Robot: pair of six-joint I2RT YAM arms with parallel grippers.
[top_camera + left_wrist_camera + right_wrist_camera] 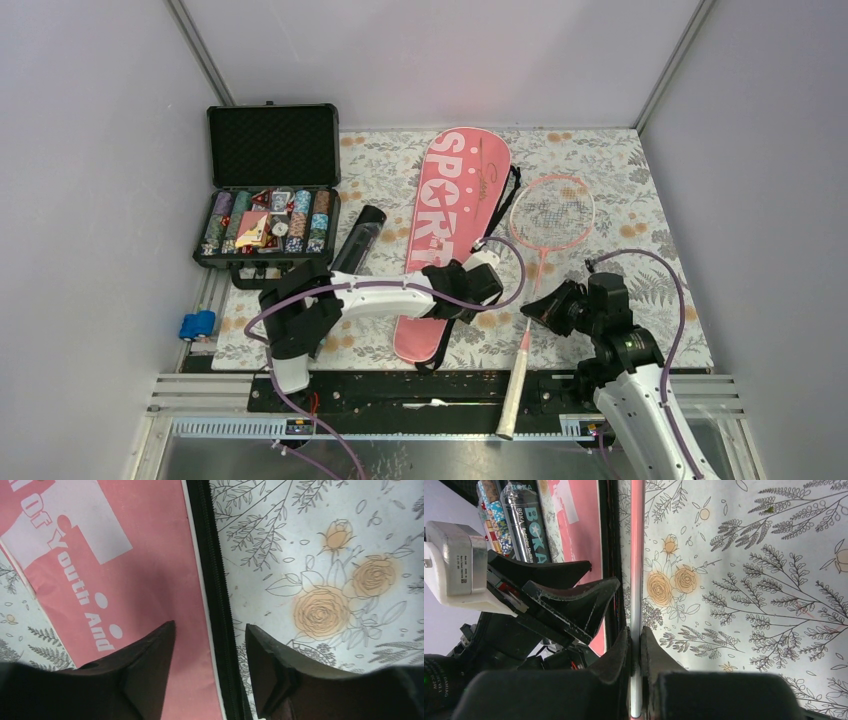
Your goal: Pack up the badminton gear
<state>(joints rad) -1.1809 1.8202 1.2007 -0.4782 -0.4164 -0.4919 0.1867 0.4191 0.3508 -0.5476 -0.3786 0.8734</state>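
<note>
The pink "SPORT" racket bag (450, 225) lies lengthwise in the middle of the floral mat. My left gripper (487, 283) hovers open over the bag's right side. In the left wrist view its fingertips (162, 635) straddle the black zipper edge (215, 590) without touching it. A pink-framed racket (551, 212) lies to the right of the bag, its white handle (513, 395) reaching past the mat's near edge. My right gripper (635, 635) is shut on the racket's thin shaft (636, 555). A black tube with teal lettering (358, 240) lies left of the bag.
An open black case of poker chips (270, 190) stands at the back left. A small blue block (197, 324) sits off the mat at the left rail. The two grippers are close together near the bag's right edge. Grey walls close in both sides.
</note>
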